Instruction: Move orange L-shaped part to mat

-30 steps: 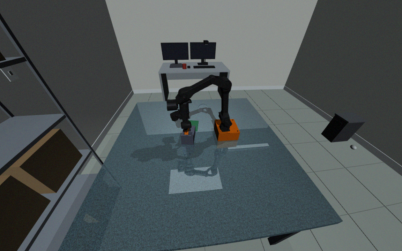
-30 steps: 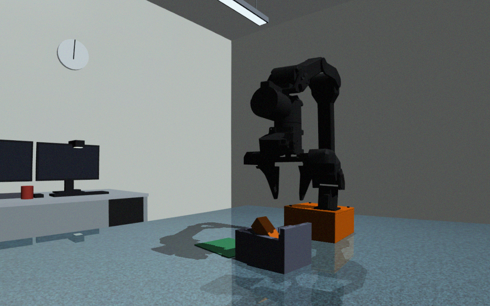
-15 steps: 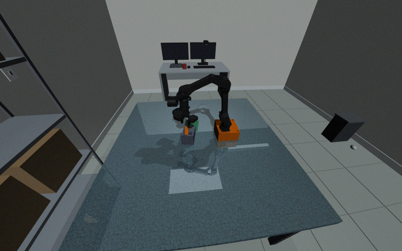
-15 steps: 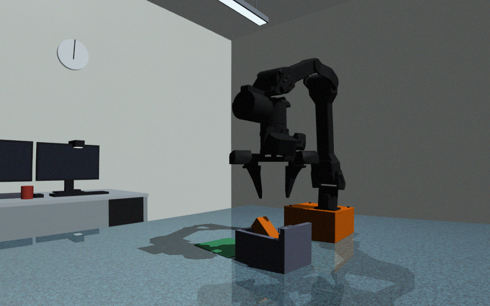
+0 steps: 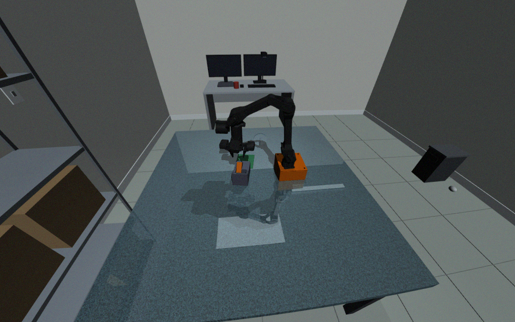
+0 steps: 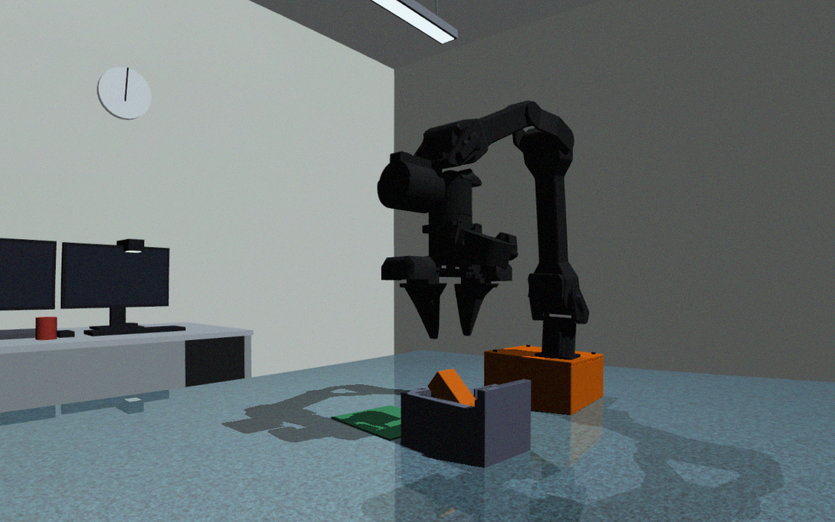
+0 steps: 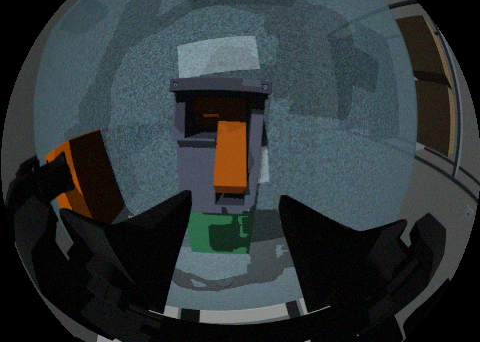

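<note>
One end of the orange L-shaped part [image 6: 451,386] is tipped up above the rim of the grey tray [image 6: 466,428]; the other end sits down in the pocket. It leans that way because the low end is seated deep and the part pivots on the pocket edge, which finally gives a graspable face. In the wrist view the raised bar runs lengthwise, pointing toward the green mat [image 7: 220,234], which touches the tray's near wall.

Gripper [image 6: 449,335] hangs well above the tray, fingers pointing straight down, jaws a bit past half open with nothing between them. That gap looks wider than the bar, so it reads as pre-shaped for a pinch across the bar's narrow sides. In the wrist view the two fingers frame the tray and mat, and the bar lies along the gap's centreline, so yaw looks right for closing across its width.

Judgement: pressing step is done, next is descend and pinch the raised end. Risk: touching the raised end on the way down could knock it back flush. Mat sits on the raised-end side, so the carry is short once lifted.

Arm's orange base [image 6: 586,386] stands beside the tray, apart from it.
</note>
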`<action>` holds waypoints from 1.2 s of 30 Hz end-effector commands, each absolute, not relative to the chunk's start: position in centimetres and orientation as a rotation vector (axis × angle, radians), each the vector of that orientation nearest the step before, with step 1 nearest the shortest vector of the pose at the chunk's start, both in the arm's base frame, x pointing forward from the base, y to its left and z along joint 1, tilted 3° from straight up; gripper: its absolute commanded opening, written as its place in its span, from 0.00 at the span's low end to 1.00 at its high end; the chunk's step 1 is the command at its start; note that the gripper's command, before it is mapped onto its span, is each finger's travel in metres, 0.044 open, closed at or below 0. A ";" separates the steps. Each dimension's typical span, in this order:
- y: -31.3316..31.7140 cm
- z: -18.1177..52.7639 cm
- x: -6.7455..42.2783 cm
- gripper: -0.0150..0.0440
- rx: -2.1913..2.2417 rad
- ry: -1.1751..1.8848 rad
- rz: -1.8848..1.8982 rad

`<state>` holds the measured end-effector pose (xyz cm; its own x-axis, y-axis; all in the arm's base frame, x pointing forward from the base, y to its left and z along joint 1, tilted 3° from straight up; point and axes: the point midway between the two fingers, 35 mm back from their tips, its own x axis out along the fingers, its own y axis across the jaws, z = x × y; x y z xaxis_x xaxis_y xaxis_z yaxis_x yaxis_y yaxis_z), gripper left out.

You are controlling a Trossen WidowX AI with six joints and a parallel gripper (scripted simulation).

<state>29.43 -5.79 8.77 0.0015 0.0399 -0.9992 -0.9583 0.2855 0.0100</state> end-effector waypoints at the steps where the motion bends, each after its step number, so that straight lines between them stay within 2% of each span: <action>1: -5.9 7.4 29.3 0.73 -0.979 1.306 1.034; 36: -5.7 1.5 29.2 0.73 -0.979 1.306 1.034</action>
